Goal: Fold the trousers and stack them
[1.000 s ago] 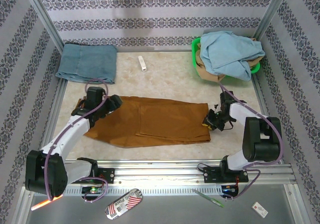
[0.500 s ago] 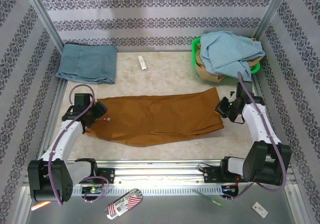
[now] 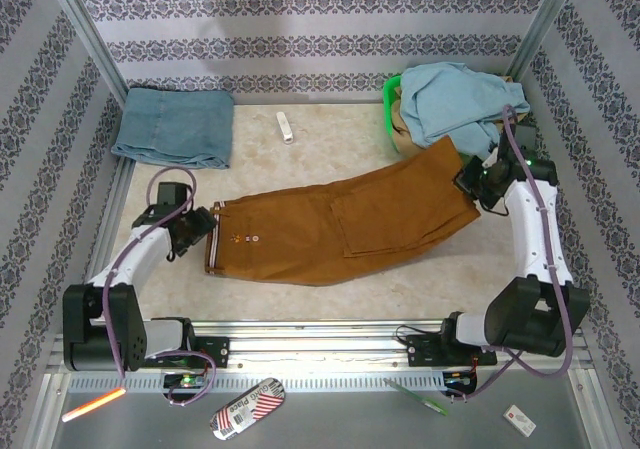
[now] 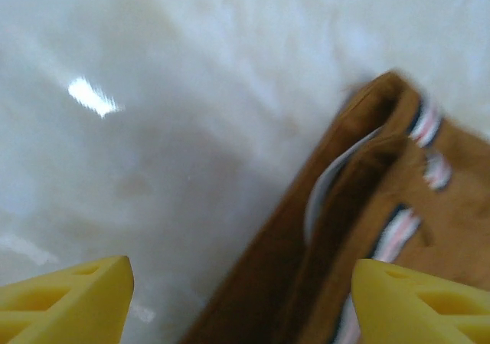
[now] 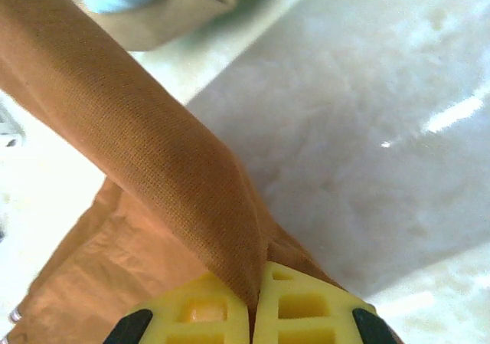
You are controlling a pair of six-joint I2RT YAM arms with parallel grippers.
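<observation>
- trousers [image 3: 330, 224] are lying spread out, unfolded, with the leg end raised just beside the green basket [image 3: 388, 104] and the waistband well away from it.
- Step, as I'm reading it: straightening before the first fold. The next move is calling for a grip on the waistband.
- right gripper [image 5: 253, 302] is clamping the leg hem near the basket.
- left gripper [image 4: 241, 298] is hanging open over the waistband corner, gripping nothing.

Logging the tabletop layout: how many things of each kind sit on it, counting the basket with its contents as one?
Trousers: 1
Folded blue cloth: 1
Green basket: 1
Small white object: 1
Total: 4
</observation>
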